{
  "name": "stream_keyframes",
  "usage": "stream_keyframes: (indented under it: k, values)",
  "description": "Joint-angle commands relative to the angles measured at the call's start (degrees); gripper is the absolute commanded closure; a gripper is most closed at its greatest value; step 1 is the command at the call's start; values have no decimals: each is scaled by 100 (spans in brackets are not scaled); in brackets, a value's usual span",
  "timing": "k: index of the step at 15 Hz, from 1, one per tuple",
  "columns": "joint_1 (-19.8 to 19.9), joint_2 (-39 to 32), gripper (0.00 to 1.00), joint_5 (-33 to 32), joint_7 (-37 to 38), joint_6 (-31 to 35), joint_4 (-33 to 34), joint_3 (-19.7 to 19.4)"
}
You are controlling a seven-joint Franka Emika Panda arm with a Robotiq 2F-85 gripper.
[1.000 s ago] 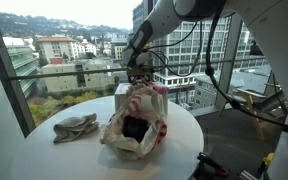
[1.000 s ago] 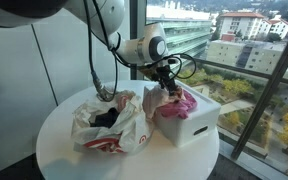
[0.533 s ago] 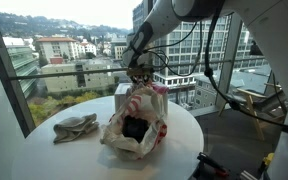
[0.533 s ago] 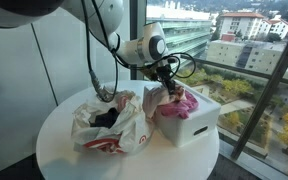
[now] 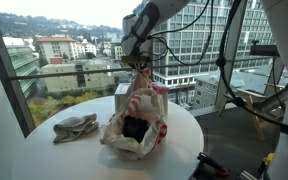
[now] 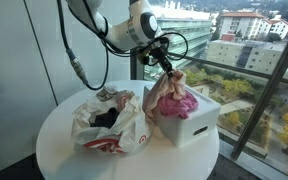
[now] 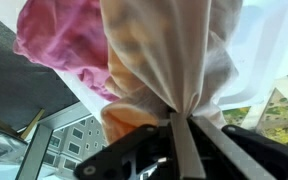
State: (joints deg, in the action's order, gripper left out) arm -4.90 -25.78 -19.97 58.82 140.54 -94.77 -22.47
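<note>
Hanging limp from the gripper [image 6: 165, 68] at the upper middle of the frame, the cream cloth [image 6: 164, 92] looked light, soft and floppy, its bunched top clamped between shut jaws above the white box [image 6: 184, 130] and pink cloth [image 6: 188, 103], a hold thin folds could slip from.

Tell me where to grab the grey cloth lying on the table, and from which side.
Pinch a raised fold near the middle of the grey cloth, coming straight down from above. It lies crumpled and low on the table, so its edges likely offer little from the side, while its creases stand up enough to pinch.
</note>
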Motion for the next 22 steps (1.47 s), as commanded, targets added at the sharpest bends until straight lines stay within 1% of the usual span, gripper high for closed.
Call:
stream_keyframes:
  k: [1,3,5,6,7,8,9,10,12,15,16,17,20,22]
  values:
    - [-387,1311,99,-940,770,157,-1165,-36]
    - [-313,1959,99,-1151,723,71,-1709,312]
    - [-188,2594,99,-1271,603,205,-2318,661]
    - [-132,2901,99,-1413,682,305,-2620,827]
    - [-423,3202,99,-1437,673,372,-2921,624]
    - [-416,3529,99,-1504,651,445,-3219,719]
    - [46,3852,99,-1665,754,593,-3499,1239]
    - [-339,4183,99,-1897,907,787,-3791,907]
    - [-225,4827,99,-2255,1263,1059,-4269,1100]
    - [-198,5815,99,-2528,1551,1303,-4871,1267]
    - [-213,6151,99,-2545,1545,1367,-5028,1296]
    - [353,6455,99,-2075,1222,1560,-5230,1860]
    - [424,7351,99,-1413,746,1940,-5673,2080]
    - [443,7805,99,-750,340,2070,-5818,2268]
